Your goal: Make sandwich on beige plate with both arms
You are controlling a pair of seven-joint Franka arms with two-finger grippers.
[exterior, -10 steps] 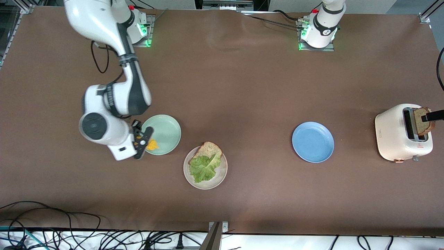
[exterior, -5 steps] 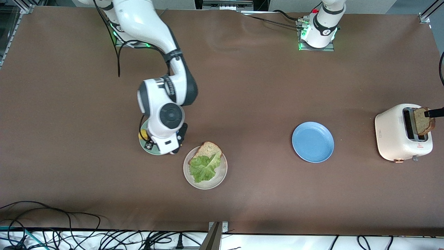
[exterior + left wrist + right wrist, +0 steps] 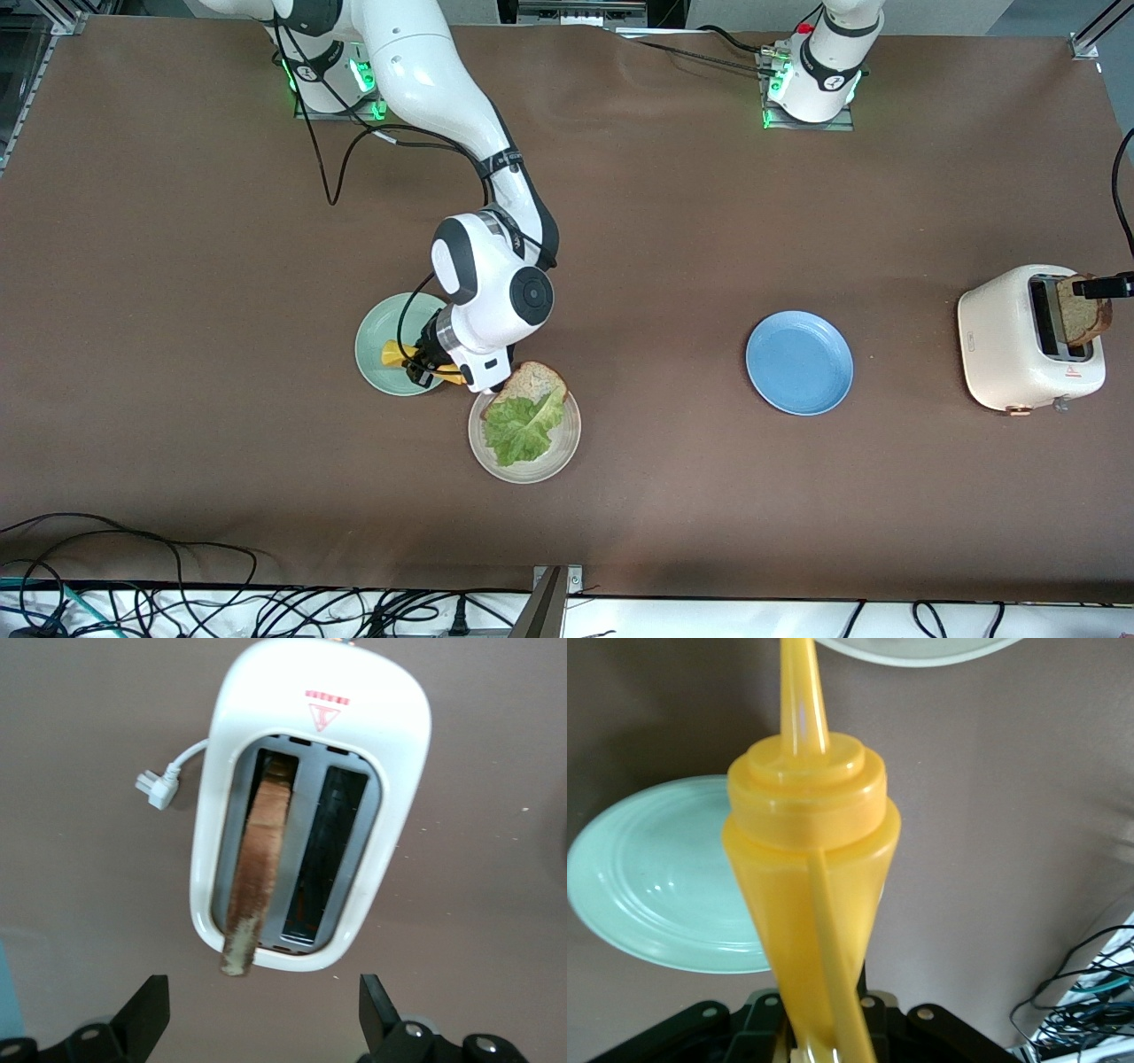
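Observation:
The beige plate (image 3: 567,443) holds one bread slice (image 3: 534,381) with a green lettuce leaf (image 3: 518,430) lying partly on it. My right gripper (image 3: 425,365) is over the mint-green plate's edge beside the beige plate, shut on a yellow squeeze bottle (image 3: 806,868). The bottle's nozzle points at the beige plate's rim (image 3: 921,649). A second bread slice (image 3: 261,859) stands in a slot of the white toaster (image 3: 390,744). My left gripper (image 3: 264,990) hangs open above that toaster, its fingers wide apart and touching nothing.
The mint-green plate (image 3: 381,328) lies beside the beige plate, toward the right arm's end. A blue plate (image 3: 799,361) sits between the beige plate and the toaster (image 3: 1001,346). Cables (image 3: 177,602) run along the table edge nearest the front camera.
My right arm has swung across the mint-green plate toward the beige plate, carrying the yellow bottle. The left gripper has moved sideways and lower over the toaster.

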